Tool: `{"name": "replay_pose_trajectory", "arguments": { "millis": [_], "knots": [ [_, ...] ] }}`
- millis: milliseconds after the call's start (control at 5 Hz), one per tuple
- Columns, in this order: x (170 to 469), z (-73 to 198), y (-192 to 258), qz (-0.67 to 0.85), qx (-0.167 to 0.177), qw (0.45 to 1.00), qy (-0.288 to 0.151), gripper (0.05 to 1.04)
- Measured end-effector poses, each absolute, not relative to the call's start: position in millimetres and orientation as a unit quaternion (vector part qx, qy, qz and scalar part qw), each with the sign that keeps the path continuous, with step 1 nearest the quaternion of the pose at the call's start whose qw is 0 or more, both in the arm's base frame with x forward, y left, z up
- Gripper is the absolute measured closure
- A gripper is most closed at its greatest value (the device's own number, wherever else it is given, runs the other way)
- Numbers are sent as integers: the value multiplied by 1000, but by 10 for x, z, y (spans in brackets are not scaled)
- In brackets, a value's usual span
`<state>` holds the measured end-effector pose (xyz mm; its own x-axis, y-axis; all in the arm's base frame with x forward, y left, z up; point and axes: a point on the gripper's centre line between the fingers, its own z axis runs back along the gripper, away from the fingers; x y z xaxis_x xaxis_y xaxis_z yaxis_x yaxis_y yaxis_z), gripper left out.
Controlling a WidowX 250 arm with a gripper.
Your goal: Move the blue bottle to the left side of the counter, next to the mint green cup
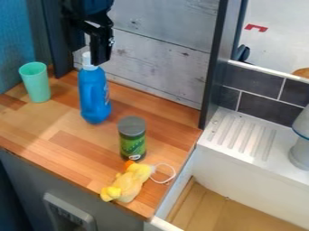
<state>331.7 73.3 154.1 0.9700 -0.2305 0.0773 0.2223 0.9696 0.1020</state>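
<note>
Nearest the camera, a yellow plush toy [128,182] with an orange tip lies on its side along the front of the wooden counter [72,153], a thin white loop [172,178] trailing from its right end. Just behind it stands a green container [133,146] with a grey lid [131,126]; it is closed, and its contents are hidden.

Farther back and to the left, a blue bottle [93,97] stands upright on the counter, its white cap [87,61] at the jaws of the black gripper [91,56]. The jaws are apart, one on either side of the cap as seen from here; whether either touches it cannot be told. The bottle is opaque, so its contents do not show.

To its left, a mint-green cup [37,83] stands mouth up near the blue wall [15,45]; its bottom inside is hidden. Right of the counter are a white basin [247,176] with a wood-coloured floor and, on its ridged ledge [241,135], a pale grey object [300,153] with a blue band, cut off by the right edge.
</note>
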Motion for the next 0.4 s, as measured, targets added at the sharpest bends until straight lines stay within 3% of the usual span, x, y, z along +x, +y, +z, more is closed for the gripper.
{"name": "replay_pose_trajectory", "arguments": {
  "millis": [200,400],
  "knots": [
    [3303,1424,731,-115,41,992,-26,83],
    [3343,1486,783,-119,47,991,-40,83]
  ]
}}
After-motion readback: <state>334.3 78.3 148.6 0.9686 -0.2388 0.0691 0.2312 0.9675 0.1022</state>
